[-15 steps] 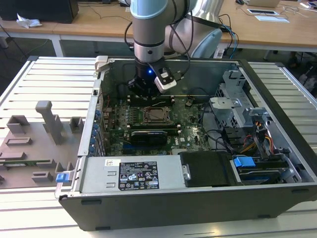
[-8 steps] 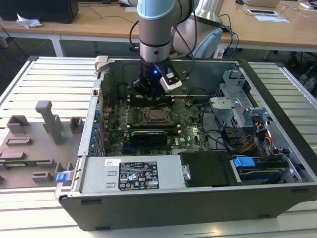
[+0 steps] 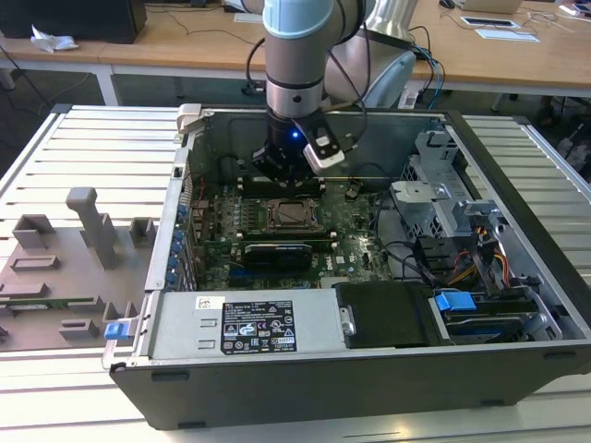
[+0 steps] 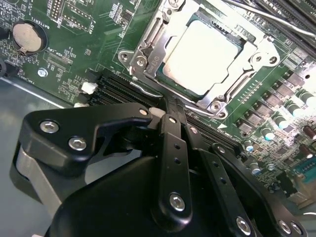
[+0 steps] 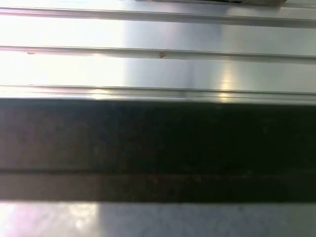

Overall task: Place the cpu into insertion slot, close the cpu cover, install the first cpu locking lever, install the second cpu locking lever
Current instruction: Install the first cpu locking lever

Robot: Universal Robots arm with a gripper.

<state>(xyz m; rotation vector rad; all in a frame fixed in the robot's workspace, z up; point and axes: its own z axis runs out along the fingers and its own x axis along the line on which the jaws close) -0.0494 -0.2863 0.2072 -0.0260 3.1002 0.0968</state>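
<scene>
Though metal, cpu [image 4: 200, 57] matte, square.

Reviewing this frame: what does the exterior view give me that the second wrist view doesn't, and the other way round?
Exterior view: the whole open computer case, the arm over it, and a grey fixture tray at the exterior view's left. Second wrist view: close up, the cpu, its silver top framed by the cpu cover, plus a coin battery. Both: the green motherboard, the insertion slot and the pincer close to it.
</scene>
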